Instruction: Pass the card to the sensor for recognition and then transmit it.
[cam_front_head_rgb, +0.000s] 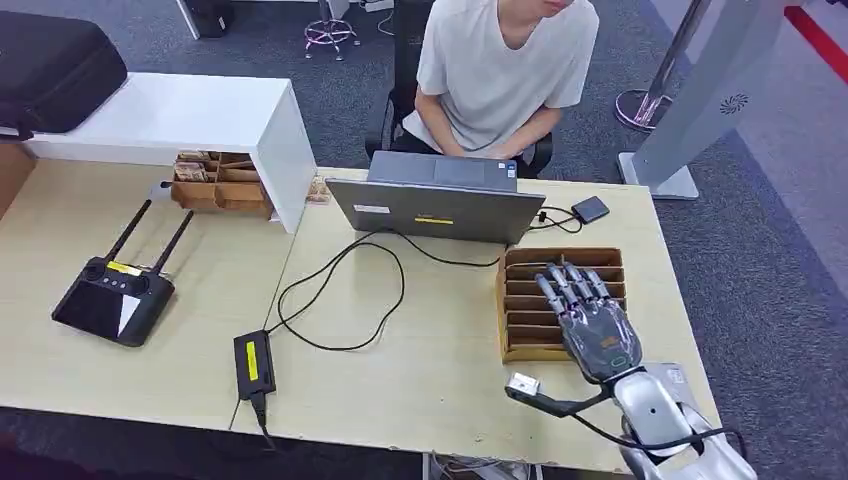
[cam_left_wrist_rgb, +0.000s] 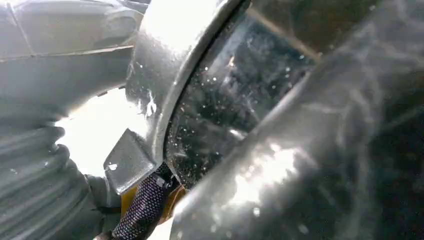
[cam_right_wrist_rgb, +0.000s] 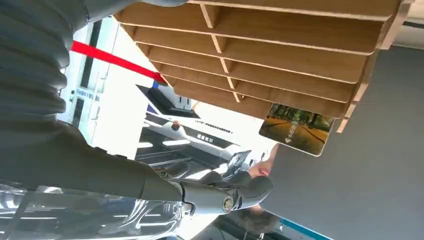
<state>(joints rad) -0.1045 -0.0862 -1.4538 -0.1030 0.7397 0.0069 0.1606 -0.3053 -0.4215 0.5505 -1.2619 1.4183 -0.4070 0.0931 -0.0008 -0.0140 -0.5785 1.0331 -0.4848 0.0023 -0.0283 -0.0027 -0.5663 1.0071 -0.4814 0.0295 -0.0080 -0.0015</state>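
R hand (cam_front_head_rgb: 592, 318) over rack (cam_front_head_rgb: 520, 300), fingers spread, holding nothing. Card (cam_right_wrist_rgb: 298, 129) sticking out of rack's end slot. L hand: can't tell state.

One open laptop (cam_front_head_rgb: 432, 205) sits on the table's (cam_front_head_rgb: 440, 390) far side; two wooden slotted card racks show, one (cam_front_head_rgb: 560, 300) just right of the laptop and near it, one (cam_front_head_rgb: 220, 180) well to the laptop's left under a white shelf (cam_front_head_rgb: 180, 115); one card (cam_right_wrist_rgb: 297, 130) pokes from a rack in the right wrist view; one black power brick (cam_front_head_rgb: 253, 363) with a yellow label lies left of the laptop, nearer the table's front edge; one small dark sensor box (cam_front_head_rgb: 590, 209) lies just right of the laptop; one black remote controller (cam_front_head_rgb: 112, 300) with two antennas lies far left of the laptop; one black case (cam_front_head_rgb: 50, 60) sits on the shelf; one person (cam_front_head_rgb: 500, 70) sits behind the laptop; one robot hand, the right hand (cam_front_head_rgb: 595, 320), hovers over the near rack, fingers spread.
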